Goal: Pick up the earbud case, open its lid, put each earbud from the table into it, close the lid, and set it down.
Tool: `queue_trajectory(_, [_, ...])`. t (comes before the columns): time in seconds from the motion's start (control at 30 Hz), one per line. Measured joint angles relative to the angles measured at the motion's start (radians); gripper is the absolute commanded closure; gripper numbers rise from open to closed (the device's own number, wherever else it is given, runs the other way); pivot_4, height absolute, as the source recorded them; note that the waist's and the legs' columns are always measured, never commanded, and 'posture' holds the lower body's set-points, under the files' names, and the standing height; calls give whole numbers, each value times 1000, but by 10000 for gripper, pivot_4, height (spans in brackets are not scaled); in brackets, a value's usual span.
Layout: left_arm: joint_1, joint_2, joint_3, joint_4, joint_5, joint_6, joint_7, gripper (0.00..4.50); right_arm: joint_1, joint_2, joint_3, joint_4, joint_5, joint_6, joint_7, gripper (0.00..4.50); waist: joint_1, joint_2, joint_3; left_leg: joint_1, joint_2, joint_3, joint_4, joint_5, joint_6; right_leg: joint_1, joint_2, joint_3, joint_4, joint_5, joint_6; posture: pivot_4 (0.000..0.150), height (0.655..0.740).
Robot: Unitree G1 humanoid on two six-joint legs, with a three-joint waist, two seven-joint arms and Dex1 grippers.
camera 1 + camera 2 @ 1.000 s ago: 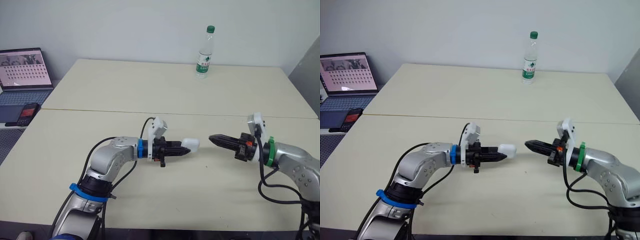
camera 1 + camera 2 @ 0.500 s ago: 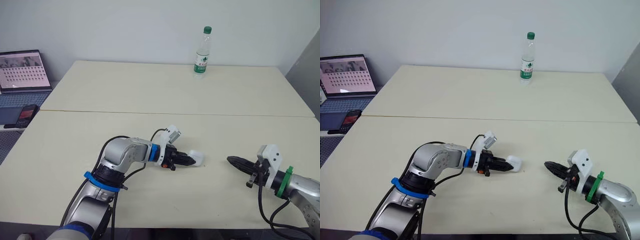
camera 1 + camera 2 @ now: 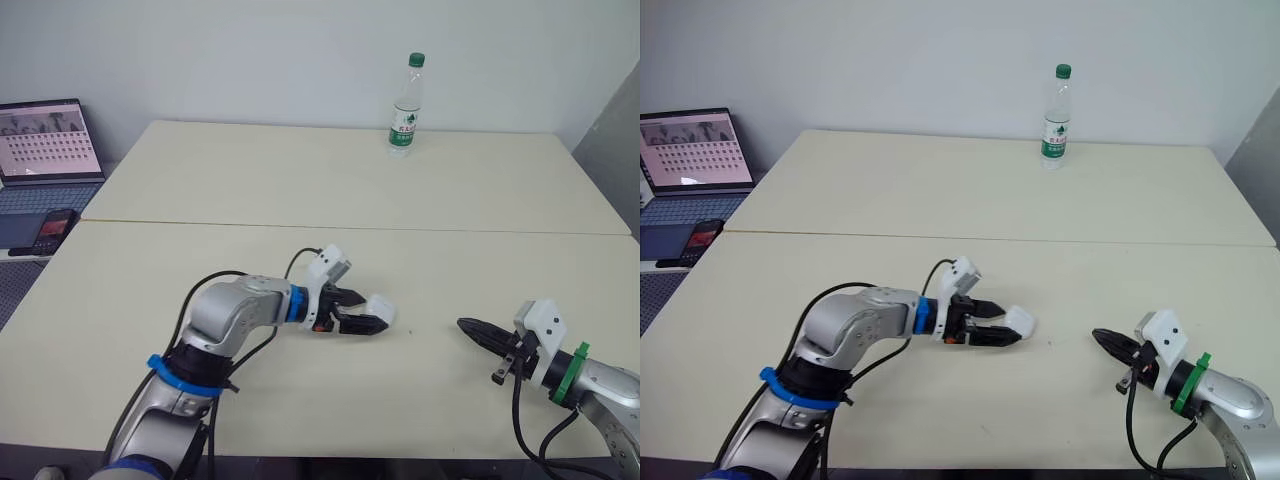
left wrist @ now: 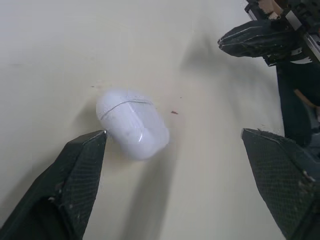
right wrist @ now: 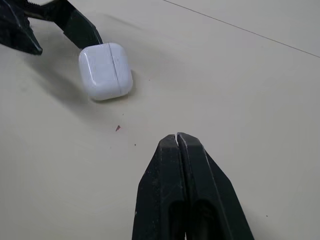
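The white earbud case (image 3: 383, 308) lies on the cream table (image 3: 330, 200) with its lid closed. My left gripper (image 3: 366, 311) is open around it, low over the table. In the left wrist view the case (image 4: 132, 124) rests against one of the fingers (image 4: 85, 160), and the other finger stands well apart from it. My right gripper (image 3: 470, 327) is shut and holds nothing; it points at the case from a hand's width to the right. The right wrist view shows the case (image 5: 105, 71) beyond my shut right gripper (image 5: 176, 137).
A water bottle (image 3: 404, 105) stands at the table's far edge. A laptop (image 3: 50, 140) and a phone (image 3: 55, 225) sit on a side surface at the far left. A seam (image 3: 450, 232) crosses the table.
My left gripper has opened and let go of the case, which now rests on the table. My right arm came down and drew back to the right.
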State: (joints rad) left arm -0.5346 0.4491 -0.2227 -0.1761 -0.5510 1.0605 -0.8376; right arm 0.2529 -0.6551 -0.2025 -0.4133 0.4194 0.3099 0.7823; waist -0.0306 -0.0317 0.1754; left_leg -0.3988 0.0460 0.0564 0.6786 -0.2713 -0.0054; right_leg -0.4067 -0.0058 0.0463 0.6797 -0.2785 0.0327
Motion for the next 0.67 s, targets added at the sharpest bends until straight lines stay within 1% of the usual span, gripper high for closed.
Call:
queue_trajectory(0.07, [42,53,53,-49,0,-22,0,164,-2,3,0,17,0,-5,5,45000,0,0,0,0,0,0,0,0,0,0,0,0,0,0,0,1500,7362])
queue_trajectory(0.17, [117,102,124,-103,-1,-78,-8,164,-9,4,4,39,-6,-28,19,45000,2,0,0,0,0,0,0,0,0,0,-2,0,0,0,0,1500,7362])
queue_trajectory(0.27, [249,130,171,-143,16,-250,-48,0,-22,2,33,102,-48,-94,45,39027,2,0,0,0,-1,1,0,0,0,1,-3,0,-1,0,-1,1500,7362])
queue_trajectory(0.33, [311,139,177,-144,52,-357,-59,0,-30,3,42,149,-69,-131,53,32935,3,0,0,0,-1,1,0,0,0,0,-4,0,-1,0,-1,1500,7362])
queue_trajectory(0.4, [397,159,178,-144,120,-514,-70,0,-43,4,46,191,-83,-172,71,25312,4,0,0,1,-1,2,0,0,0,1,-5,1,-1,0,-1,1500,7362])
queue_trajectory(0.47, [478,167,177,-137,173,-626,-73,0,-45,4,46,232,-85,-200,89,17790,4,0,0,1,-1,1,0,0,0,1,-8,0,-1,0,-1,1500,7362])
queue_trajectory(0.57, [532,163,169,-132,209,-705,-68,0,-46,4,46,268,-86,-224,108,6716,6,0,0,1,-1,1,0,0,0,1,-9,-1,-1,0,-2,1500,7362])
queue_trajectory(0.6, [535,160,169,-132,216,-716,-62,0,-46,3,46,269,-85,-230,113,2198,8,0,0,1,-1,1,0,0,0,1,-9,-1,-1,0,-1,1500,7362])
queue_trajectory(0.63, [533,151,170,-132,216,-720,-53,0,-47,3,46,270,-85,-234,114,238,8,0,0,1,-1,1,0,0,1,1,-9,-1,-1,0,-1,1500,7362])
queue_trajectory(0.67, [530,138,170,-131,216,-721,-45,0,-48,3,46,271,-85,-235,114,238,8,0,0,1,-1,1,0,0,1,2,-9,-1,-1,0,-1,1500,7362])
